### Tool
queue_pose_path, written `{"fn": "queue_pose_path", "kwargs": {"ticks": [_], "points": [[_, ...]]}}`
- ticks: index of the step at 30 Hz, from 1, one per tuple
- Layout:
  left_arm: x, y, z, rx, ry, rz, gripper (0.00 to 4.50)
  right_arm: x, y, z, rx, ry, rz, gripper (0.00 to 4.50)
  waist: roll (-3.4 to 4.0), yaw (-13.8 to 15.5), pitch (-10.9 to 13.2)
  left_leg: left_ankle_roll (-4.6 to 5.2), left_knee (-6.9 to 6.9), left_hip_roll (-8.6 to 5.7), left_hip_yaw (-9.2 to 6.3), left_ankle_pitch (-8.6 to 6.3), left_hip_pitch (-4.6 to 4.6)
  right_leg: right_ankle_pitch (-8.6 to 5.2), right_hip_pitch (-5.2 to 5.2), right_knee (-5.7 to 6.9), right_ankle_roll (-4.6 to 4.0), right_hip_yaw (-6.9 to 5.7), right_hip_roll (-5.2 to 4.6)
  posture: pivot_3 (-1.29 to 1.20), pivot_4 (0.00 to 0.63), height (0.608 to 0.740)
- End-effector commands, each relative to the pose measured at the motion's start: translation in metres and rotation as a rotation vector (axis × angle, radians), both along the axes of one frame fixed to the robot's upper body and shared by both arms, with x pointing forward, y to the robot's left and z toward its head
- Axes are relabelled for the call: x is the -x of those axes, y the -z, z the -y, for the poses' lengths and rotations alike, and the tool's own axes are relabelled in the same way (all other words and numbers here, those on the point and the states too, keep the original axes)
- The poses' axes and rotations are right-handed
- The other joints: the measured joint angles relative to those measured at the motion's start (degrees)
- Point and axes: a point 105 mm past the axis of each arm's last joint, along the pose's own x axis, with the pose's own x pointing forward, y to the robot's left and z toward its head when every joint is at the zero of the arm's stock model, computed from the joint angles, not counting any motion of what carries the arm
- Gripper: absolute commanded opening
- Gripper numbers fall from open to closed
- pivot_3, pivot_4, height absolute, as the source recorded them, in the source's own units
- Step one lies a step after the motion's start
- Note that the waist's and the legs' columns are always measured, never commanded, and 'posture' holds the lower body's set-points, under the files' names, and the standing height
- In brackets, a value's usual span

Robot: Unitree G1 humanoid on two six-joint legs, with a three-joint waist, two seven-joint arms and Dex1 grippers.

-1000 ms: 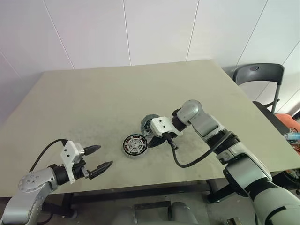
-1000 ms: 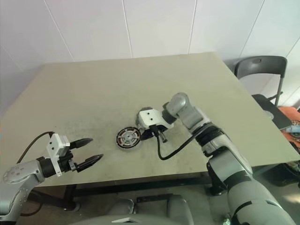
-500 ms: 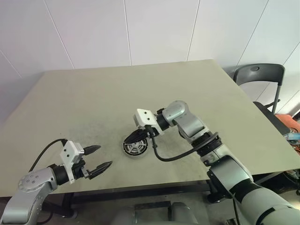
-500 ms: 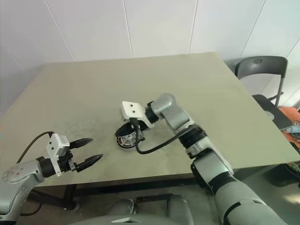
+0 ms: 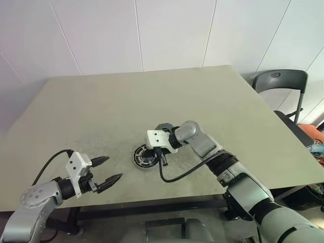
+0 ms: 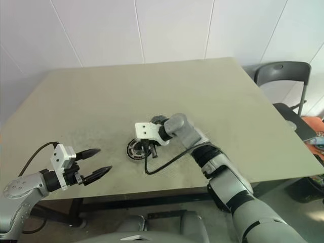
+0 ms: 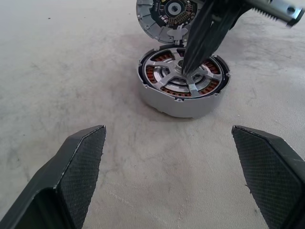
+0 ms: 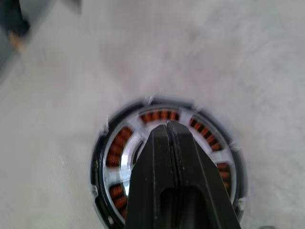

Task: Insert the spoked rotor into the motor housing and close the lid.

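Rotor-seating step, by the look of it. Spoked rotor (image 7: 182,76) already down inside the motor housing (image 7: 183,102), black rim just within the silver wall, pale spokes lying over the coppery windings. Right hand (image 7: 187,71) pressed together into a single black point, holding nothing, tip down on the rotor close to its hub; seen along its own fingers (image 8: 171,157), squarely over the middle of the ring. Probably a push to bed the rotor flat, though impossible to tell from here whether fully home or riding a little high. Housing standing near the middle of the desk (image 5: 101,106), slightly toward the front edge. Lid (image 7: 164,19) not yet on: propped at a tilt just behind the housing, touching or nearly touching its far rim, dark hub and green-blue marks facing up and outward. Left hand (image 5: 107,171) spread wide, empty, hovering well apart from the parts near the front-left of the desk, pointed toward the housing. Next, most likely: lift the closed tip clear without dragging the rotor up, spread the fingers, take the lid by its edge, carry it over the housing, lower it level and centred. Risk of nudging the light housing sideways; a steadying hold from the idle left hand possibly worthwhile.
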Motion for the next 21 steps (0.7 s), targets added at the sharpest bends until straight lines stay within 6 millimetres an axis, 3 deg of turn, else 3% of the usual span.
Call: {"fn": "queue_pose_path", "kwargs": {"ticks": [1, 3, 6, 9, 14, 20, 21], "points": [[-0.002, -0.007, 0.000, -0.008, 0.011, 0.035, 4.50, -0.001, -0.047, 0.009, -0.167, 0.044, -0.064, 0.01, 0.00, 0.03, 0.00, 0.00, -0.02, 0.00, 0.00, 0.00, 0.00, 0.01, -0.01, -0.01, 0.01, 0.00, 0.00, 0.00, 0.000, 0.740], [-0.002, -0.006, -0.001, -0.008, 0.010, 0.034, 4.50, -0.001, -0.055, 0.020, -0.188, 0.076, -0.090, 0.01, 0.00, 0.10, 0.00, 0.00, -0.04, 0.00, -0.01, 0.00, -0.06, 0.01, -0.06, -0.03, 0.02, 0.00, 0.00, 0.00, 0.000, 0.740], [-0.001, -0.002, -0.003, -0.006, 0.009, 0.029, 4.50, -0.003, -0.055, 0.052, -0.163, 0.132, -0.135, 0.01, -0.01, 0.39, -0.01, 0.00, -0.05, -0.01, 0.01, -0.01, -0.14, 0.01, -0.08, -0.11, 0.02, -0.01, -0.02, 0.00, 0.000, 0.740], [0.000, 0.002, -0.003, -0.003, 0.011, 0.024, 4.50, 0.003, -0.048, 0.067, -0.093, 0.125, -0.132, 0.59, -0.01, 0.36, 0.00, 0.01, -0.04, -0.01, 0.05, -0.01, -0.16, -0.04, -0.09, -0.15, 0.05, -0.01, -0.04, 0.00, 0.000, 0.740], [-0.003, 0.007, -0.004, -0.004, 0.021, 0.025, 4.50, 0.021, -0.032, 0.068, 0.125, -0.080, -0.021, 2.32, 0.03, -0.24, 0.02, 0.01, -0.05, 0.05, 0.12, -0.01, -0.13, -0.15, -0.12, -0.11, 0.24, 0.00, -0.02, 0.00, 0.000, 0.740], [-0.003, 0.009, -0.004, 0.001, 0.025, 0.026, 4.50, 0.015, -0.032, 0.041, 0.306, -0.359, 0.292, 4.35, 0.04, -0.12, 0.03, 0.01, -0.02, 0.05, 0.11, -0.01, -0.13, -0.14, -0.11, -0.11, 0.26, 0.00, -0.02, 0.00, 0.000, 0.740], [-0.003, 0.009, -0.005, 0.013, 0.022, 0.018, 4.50, 0.015, -0.030, 0.036, 0.344, -0.428, 0.351, 4.45, 0.04, -0.15, 0.03, 0.01, -0.03, 0.05, 0.10, -0.01, -0.13, -0.13, -0.11, -0.11, 0.26, 0.00, -0.01, 0.00, 0.000, 0.740]]}}
